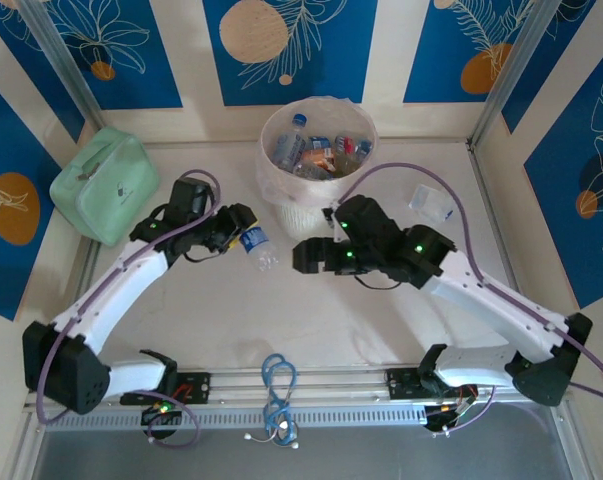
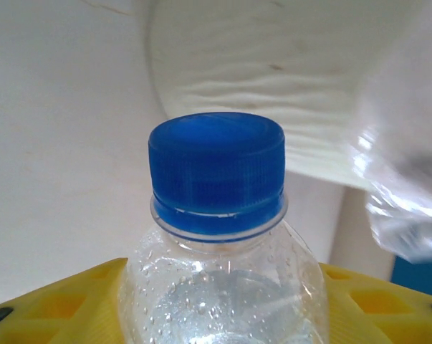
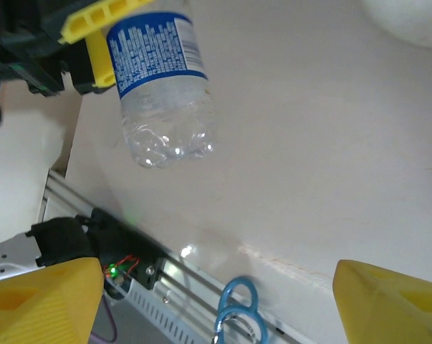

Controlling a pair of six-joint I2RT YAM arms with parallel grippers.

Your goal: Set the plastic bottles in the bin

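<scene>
now left gripper [image 1: 243,239] grasping one blue-capped bottle [image 1: 259,247]; right gripper [image 1: 303,258] released; one loose bottle [image 1: 432,203]; several in bin [image 1: 271,160].

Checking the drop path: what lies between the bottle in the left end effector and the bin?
Nothing; the top view shows just bare table between the held bottle and the bin.
</scene>
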